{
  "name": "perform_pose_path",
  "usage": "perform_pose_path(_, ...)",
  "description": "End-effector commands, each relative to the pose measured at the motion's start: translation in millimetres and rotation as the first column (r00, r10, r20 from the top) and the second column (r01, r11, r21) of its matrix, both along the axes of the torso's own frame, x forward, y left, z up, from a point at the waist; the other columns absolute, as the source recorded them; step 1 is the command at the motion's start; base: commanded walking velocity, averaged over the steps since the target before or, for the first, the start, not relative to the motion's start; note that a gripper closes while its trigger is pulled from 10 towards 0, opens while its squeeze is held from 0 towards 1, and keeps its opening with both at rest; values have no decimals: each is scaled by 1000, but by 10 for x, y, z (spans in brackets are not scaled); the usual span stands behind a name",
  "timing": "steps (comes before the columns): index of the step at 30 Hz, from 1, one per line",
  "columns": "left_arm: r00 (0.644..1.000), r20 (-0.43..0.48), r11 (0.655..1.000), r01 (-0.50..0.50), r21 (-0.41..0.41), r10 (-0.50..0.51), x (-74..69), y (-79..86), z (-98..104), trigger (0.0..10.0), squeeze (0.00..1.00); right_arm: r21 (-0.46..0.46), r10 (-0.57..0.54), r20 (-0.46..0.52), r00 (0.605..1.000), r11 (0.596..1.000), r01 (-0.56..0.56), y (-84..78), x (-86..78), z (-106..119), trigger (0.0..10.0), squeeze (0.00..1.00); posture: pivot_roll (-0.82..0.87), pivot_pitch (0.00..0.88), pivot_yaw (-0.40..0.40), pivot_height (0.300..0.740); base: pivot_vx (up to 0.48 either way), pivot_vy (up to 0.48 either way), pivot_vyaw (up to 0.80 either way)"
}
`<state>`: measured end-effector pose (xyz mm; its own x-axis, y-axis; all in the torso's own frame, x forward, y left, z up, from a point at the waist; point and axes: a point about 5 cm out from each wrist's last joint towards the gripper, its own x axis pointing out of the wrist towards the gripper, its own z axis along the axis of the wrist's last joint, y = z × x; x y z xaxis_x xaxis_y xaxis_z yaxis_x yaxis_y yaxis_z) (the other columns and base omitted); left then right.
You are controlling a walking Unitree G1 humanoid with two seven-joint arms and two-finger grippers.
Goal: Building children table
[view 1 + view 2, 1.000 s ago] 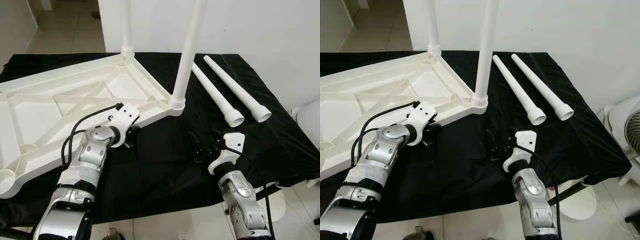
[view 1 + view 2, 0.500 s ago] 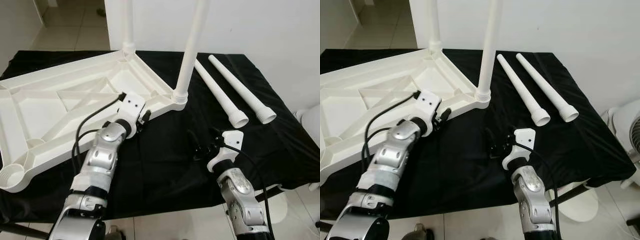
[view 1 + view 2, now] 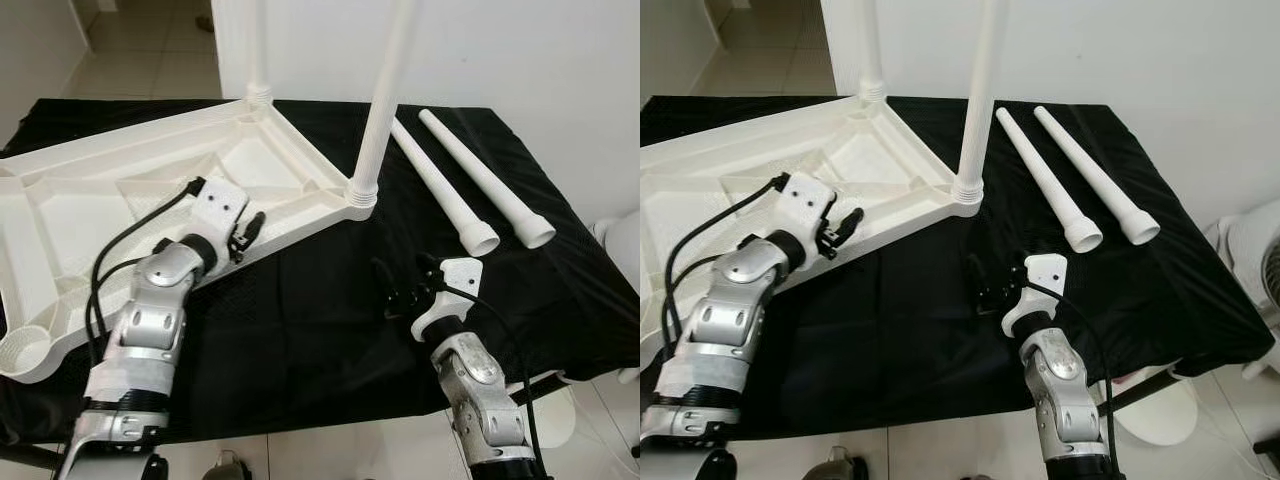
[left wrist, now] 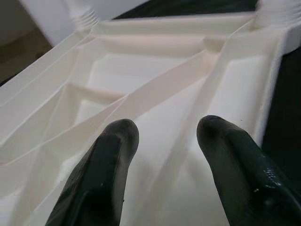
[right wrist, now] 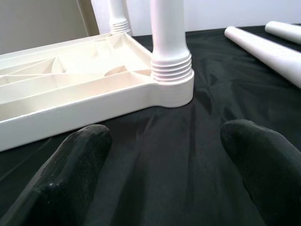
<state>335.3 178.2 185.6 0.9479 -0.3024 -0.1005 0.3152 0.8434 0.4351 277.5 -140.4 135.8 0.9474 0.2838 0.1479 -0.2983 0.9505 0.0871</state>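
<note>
The white plastic table top [image 3: 90,200] lies upside down on a black cloth. Two white legs stand screwed in: one at the far corner [image 3: 257,50], one at the near right corner [image 3: 383,90]. Two loose legs [image 3: 440,185] [image 3: 487,180] lie side by side on the cloth to the right. My left gripper [image 3: 250,228] hovers open over the top's ribbed underside [image 4: 155,84] by its right rim, nothing between its fingers [image 4: 101,174]. My right gripper [image 3: 398,290] stands open and empty low over the cloth, pointing at the near standing leg [image 5: 169,42].
An empty threaded corner socket [image 3: 25,345] shows at the top's near left. The black cloth [image 3: 320,330] ends at the table's front edge near my arms. A white fan [image 3: 1255,260] stands off the right side. A white wall is behind, tiled floor at far left.
My left gripper has risen from the cloth beside the rim and swung left over the table top's underside. The right gripper has stayed almost still. The camera shifted slightly.
</note>
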Motion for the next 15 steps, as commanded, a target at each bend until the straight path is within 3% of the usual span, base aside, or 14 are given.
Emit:
perform_pose_path(1,991,6,990,-137,34,137,-4,172,-71,10000,0,-9,2,-2,1000,1000,-2,-9,14,-6,10000,0,78,81,-54,740,0,0,0)
perform_pose_path(5,976,3,971,-219,100,220,-15,369,-109,10000,0,-10,5,11,1000,1000,-5,-5,50,30,10000,0,83,74,-58,740,0,0,0)
perform_pose_path(10,931,-12,913,-354,203,364,-38,647,-170,10000,0,-12,14,16,1000,1000,-14,-4,73,39,10000,0,86,69,-62,740,0,0,0)
perform_pose_path(15,919,-5,894,-383,233,395,-49,711,-171,10000,0,-15,17,15,1000,1000,-17,-5,80,32,10000,0,86,64,-64,740,0,0,0)
